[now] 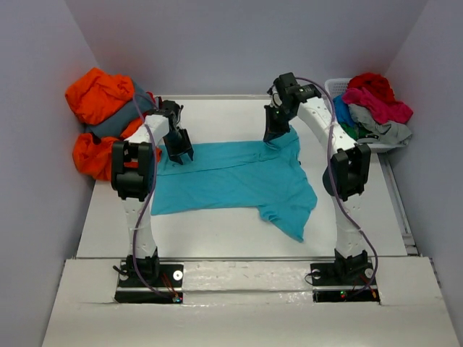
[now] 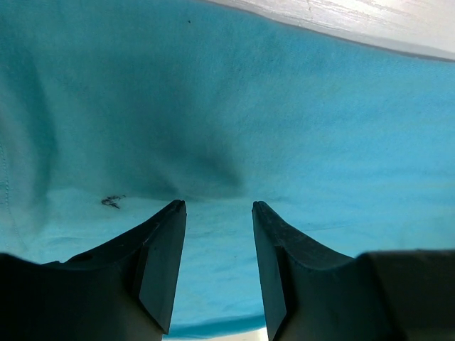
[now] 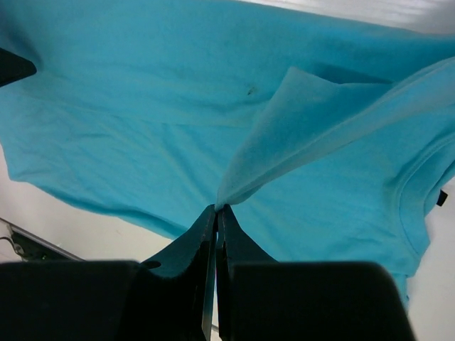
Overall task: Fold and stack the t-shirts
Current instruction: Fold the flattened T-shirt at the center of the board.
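Top external, turquoise t-shirt [image 1: 231, 184] rumpled flat, right tool [image 3: 216, 209] pinching it, left tool [image 2: 218, 206] released

Turquoise t-shirt [image 1: 231, 181] spread on the white table [image 1: 210, 231], left gripper [image 1: 179, 153] and right gripper [image 1: 275, 136] at its far edge. Orange and grey shirts [image 1: 101, 97] heaped far left; a full white basket [image 1: 334, 87] far right.

My left gripper [image 2: 219, 207] and right gripper [image 3: 216, 209] carry black wedge fingers [image 2: 162, 263]; white links [image 1: 142, 217], black joints [image 1: 132, 170] and purple cables [image 1: 135, 108] rise above the table [image 1: 217, 231].
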Controlling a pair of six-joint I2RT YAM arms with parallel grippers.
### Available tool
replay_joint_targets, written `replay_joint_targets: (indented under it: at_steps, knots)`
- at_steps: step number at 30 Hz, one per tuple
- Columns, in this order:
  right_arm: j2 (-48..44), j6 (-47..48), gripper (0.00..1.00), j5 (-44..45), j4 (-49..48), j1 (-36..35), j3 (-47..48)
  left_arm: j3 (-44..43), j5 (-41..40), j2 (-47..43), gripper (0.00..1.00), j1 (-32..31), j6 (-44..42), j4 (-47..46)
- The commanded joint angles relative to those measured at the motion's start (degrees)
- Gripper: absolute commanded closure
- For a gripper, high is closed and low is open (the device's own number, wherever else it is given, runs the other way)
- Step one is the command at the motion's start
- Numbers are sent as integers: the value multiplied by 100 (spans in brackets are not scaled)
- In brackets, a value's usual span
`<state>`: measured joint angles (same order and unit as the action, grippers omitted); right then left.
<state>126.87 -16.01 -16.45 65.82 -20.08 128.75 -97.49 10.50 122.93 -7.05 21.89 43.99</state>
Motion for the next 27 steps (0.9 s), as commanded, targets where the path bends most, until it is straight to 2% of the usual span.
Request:
replay_joint_targets:
  at_steps: [1,15,23,27]
  knots:
    - [-127,89,93,378,71,-23,-78,-200,31,-6,46,-25,-80,128]
    - [-637,-657,93,1468,378,153,-622,-209,110,46,46,-25,-115,93]
    - [-1445,-1071,93,1961,300,505,-1711,-191,207,20,46,-25,-115,57]
    - [-1455,-1062,93,1979,239,557,-1923,-261,478,-77,46,-383,-211,66]
